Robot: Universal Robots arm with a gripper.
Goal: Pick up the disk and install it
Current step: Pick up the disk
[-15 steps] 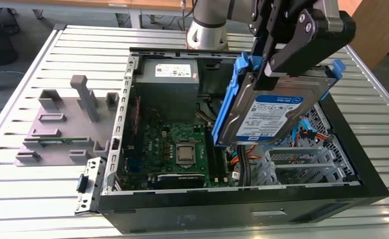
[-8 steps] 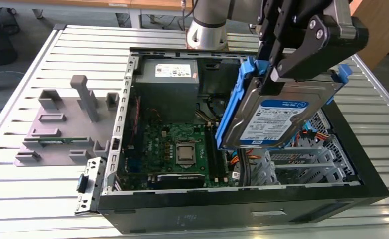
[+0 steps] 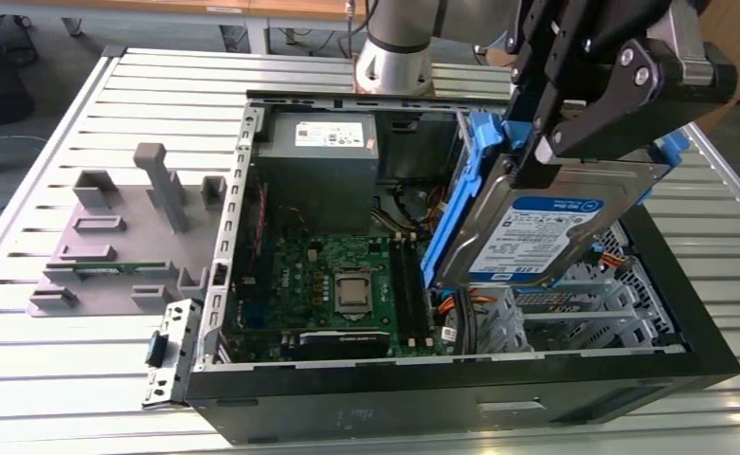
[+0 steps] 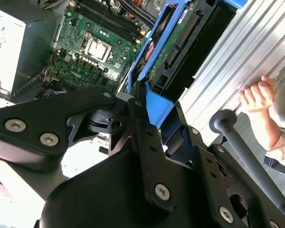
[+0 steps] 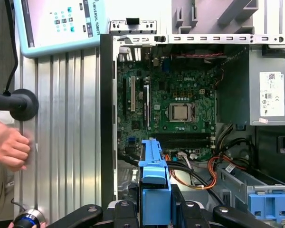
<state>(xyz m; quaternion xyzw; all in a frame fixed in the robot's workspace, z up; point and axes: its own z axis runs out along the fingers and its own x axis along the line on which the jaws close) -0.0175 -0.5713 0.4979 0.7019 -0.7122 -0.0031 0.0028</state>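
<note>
Exterior view, black claw (image 3: 543,163) clamping flat silver disk (image 3: 550,226)

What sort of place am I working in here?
Most likely a robotics lab test bench: a ribbed aluminium table carries an open black desktop computer case and a grey plastic fixture, a light-blue teach pendant lies on it, and the black gripper holds a silver-metal labelled disk.

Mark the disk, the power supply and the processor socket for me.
disk (image 3: 547,237), exterior view, on its white-and-blue label.
power supply (image 3: 319,185), exterior view, grey face below its sticker.
processor socket (image 5: 181,112), first wrist view, its silver centre.
</note>
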